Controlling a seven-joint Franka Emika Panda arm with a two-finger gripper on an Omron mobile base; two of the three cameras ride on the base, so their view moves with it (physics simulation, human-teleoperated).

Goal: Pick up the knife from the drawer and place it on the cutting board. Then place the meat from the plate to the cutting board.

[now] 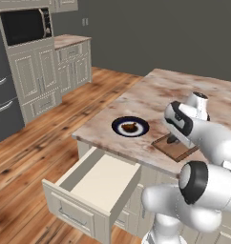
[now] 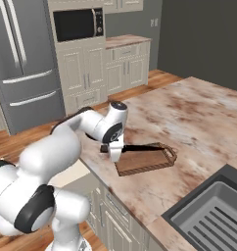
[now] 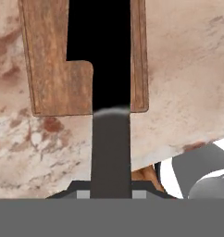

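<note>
My gripper (image 2: 114, 153) is shut on the knife (image 2: 142, 147) by its handle. The thin dark blade points right, low over the brown cutting board (image 2: 146, 162). In the hand view the knife (image 3: 101, 51) runs straight up from the gripper (image 3: 111, 192) across the cutting board (image 3: 49, 69). The navy-rimmed plate (image 1: 118, 123) sits on the counter left of the cutting board (image 1: 177, 148), with the reddish-brown meat (image 1: 130, 127) on it. The drawer (image 1: 100, 178) hangs open below the counter edge, its pale inside bare. My gripper is in sight over the cutting board in the left base view.
A sink (image 2: 213, 215) is sunk into the counter at the near right. The marble counter (image 2: 199, 117) stretches away behind the board. Cream cabinets (image 1: 38, 76), a microwave (image 2: 76, 23) and a steel fridge (image 2: 22, 63) stand across the wooden floor.
</note>
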